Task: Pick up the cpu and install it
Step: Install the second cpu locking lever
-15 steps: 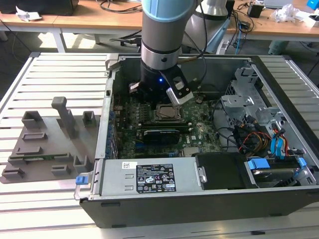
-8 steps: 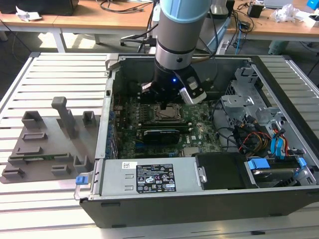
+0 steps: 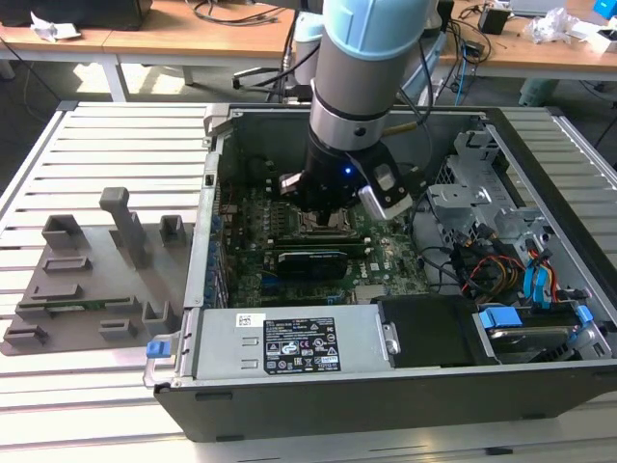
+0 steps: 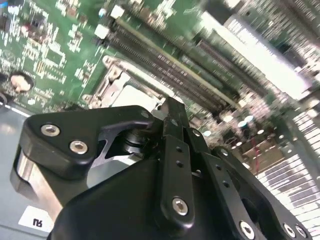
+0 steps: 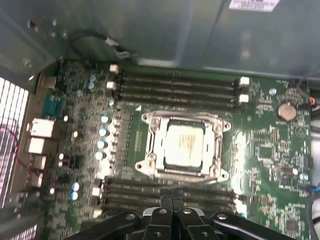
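Hovering my tool (image 5: 172, 207), fingers pressed together and holding nothing, just above the motherboard (image 5: 280, 165) | cpu (image 5: 183, 144) already seated in its socket frame (image 5: 150, 145) mid-board | bracket apparently not yet clamped

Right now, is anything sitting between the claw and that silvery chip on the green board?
Nothing visible. In the first wrist view the cpu lies inside the socket frame on the motherboard, its metal top bare, and the closed claw hangs just off the frame's edge, above the memory slots.
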